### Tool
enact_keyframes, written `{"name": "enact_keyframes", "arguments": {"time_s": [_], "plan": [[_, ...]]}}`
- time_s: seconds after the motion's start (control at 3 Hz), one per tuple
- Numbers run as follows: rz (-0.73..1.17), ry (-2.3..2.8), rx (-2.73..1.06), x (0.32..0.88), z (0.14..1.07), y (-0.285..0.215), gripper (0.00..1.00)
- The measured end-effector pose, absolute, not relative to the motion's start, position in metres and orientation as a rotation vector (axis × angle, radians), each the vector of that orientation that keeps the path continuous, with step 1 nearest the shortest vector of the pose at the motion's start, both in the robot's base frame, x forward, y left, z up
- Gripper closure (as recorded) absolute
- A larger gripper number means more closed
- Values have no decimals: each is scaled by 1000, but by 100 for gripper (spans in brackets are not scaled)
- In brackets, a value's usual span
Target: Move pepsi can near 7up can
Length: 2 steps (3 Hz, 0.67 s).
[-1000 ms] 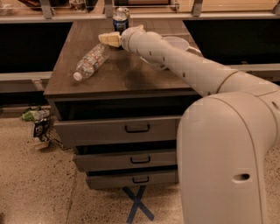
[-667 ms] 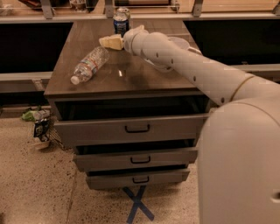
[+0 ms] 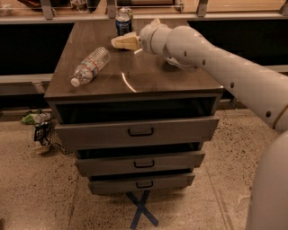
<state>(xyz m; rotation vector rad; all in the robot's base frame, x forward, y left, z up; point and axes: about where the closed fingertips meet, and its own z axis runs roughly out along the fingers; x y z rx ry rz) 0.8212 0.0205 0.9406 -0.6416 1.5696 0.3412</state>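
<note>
The pepsi can (image 3: 122,26), dark blue with a silver top, stands upright at the back edge of the dark cabinet top (image 3: 148,72). A pale can top (image 3: 128,11) shows just behind it to the right; this may be the 7up can, mostly hidden. My gripper (image 3: 122,42) is a cream wedge pointing left. It sits low over the top, just in front of the pepsi can and close to it. It holds nothing that I can see. The white arm (image 3: 216,67) reaches in from the right.
A clear plastic bottle (image 3: 90,66) lies on its side on the left of the top. The cabinet has three drawers (image 3: 139,132) pulled slightly out. A blue tape cross (image 3: 142,209) marks the floor in front; litter (image 3: 38,126) lies at left.
My body and arm have shifted right in the view and fill less of it. The gripper stays just in front of the pepsi can. The can has not moved; the bottle has shifted slightly to the front left.
</note>
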Motion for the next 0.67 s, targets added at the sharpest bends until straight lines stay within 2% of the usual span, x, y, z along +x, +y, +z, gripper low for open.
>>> {"name": "enact_keyframes", "arguments": {"time_s": [0.67], "plan": [[221,1553,-514,792,968,-61,0]]}}
